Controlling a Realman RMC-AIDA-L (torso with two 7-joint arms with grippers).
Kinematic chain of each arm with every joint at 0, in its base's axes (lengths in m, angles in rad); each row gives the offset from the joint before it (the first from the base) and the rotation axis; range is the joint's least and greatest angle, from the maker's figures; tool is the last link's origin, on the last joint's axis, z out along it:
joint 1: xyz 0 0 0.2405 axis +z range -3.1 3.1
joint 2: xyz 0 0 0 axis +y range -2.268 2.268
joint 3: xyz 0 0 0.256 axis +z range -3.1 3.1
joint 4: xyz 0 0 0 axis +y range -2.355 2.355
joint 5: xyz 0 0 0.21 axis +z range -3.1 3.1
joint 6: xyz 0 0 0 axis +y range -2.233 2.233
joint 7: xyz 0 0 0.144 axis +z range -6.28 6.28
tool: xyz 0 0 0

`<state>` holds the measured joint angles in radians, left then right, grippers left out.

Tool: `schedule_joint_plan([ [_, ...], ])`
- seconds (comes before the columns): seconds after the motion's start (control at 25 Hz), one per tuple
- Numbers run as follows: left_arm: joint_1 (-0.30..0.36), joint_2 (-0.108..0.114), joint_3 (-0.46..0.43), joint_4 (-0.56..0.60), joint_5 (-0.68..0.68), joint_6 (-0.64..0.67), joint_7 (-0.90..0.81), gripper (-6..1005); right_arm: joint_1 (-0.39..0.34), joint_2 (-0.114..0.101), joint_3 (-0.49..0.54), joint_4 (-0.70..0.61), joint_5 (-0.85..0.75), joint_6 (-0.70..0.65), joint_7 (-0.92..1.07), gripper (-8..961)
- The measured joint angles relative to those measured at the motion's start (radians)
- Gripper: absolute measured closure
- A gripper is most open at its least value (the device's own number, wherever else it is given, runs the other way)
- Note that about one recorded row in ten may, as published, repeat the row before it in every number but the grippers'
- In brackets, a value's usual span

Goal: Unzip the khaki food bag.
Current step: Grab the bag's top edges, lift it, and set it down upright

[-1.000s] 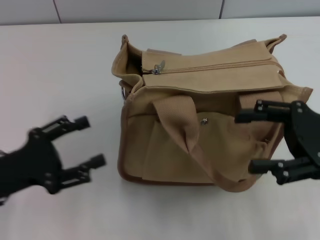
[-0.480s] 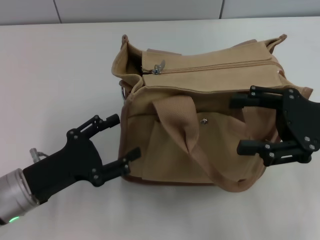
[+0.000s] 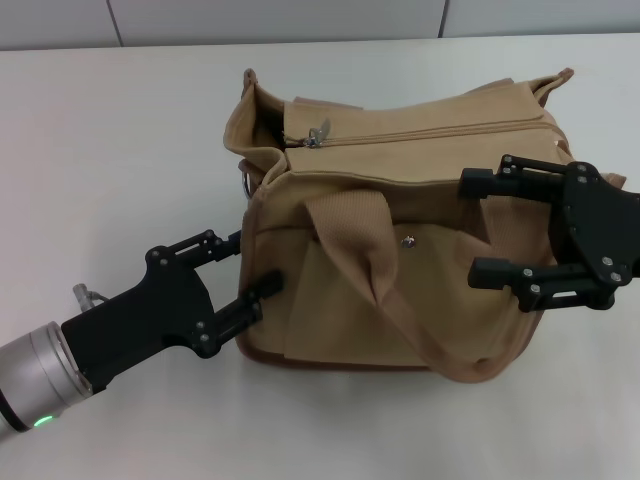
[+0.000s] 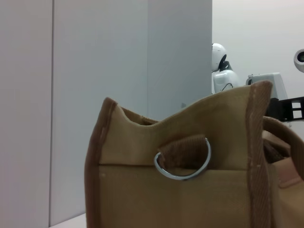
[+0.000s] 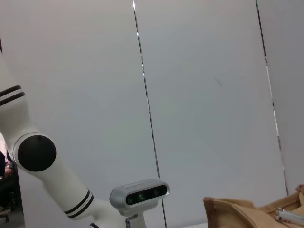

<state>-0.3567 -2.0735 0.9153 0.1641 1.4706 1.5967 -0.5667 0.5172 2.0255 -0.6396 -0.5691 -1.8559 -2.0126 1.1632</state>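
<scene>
- The khaki food bag (image 3: 400, 250) stood on the white table (image 3: 120, 150), its zipper closed and the silver zipper pull (image 3: 318, 135) at the top's left end.
- The left gripper (image 3: 250, 268) reached in low from the left, fingers spread and holding nothing, its tips at the bag's left front corner.
- The right gripper (image 3: 478, 227) hovered over the bag's right front, fingers parted and empty.
- In the left wrist view, the bag's metal side ring (image 4: 183, 161) showed close up.

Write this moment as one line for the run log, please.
bag: zipped, pull untouched | left gripper: open at bag's left end | right gripper: open over bag's right front | step: approach
</scene>
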Motion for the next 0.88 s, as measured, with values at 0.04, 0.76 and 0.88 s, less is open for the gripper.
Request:
schedule_joint_plan([
  [0.04, 0.000, 0.000, 0.001, 0.000, 0.000, 0.001, -0.002, 291, 0.000, 0.000, 0.000, 0.000, 0.000, 0.000, 0.000, 114],
  [0.76, 0.001, 0.000, 0.008, 0.000, 0.008, 0.036, 0.051, 942, -0.014, -0.001, 0.005, 0.000, 0.000, -0.006, -0.001, 114],
  [0.88, 0.001, 0.001, 0.009, 0.000, 0.008, 0.042, 0.051, 942, -0.018, -0.001, 0.012, 0.000, 0.000, -0.009, -0.001, 114],
])
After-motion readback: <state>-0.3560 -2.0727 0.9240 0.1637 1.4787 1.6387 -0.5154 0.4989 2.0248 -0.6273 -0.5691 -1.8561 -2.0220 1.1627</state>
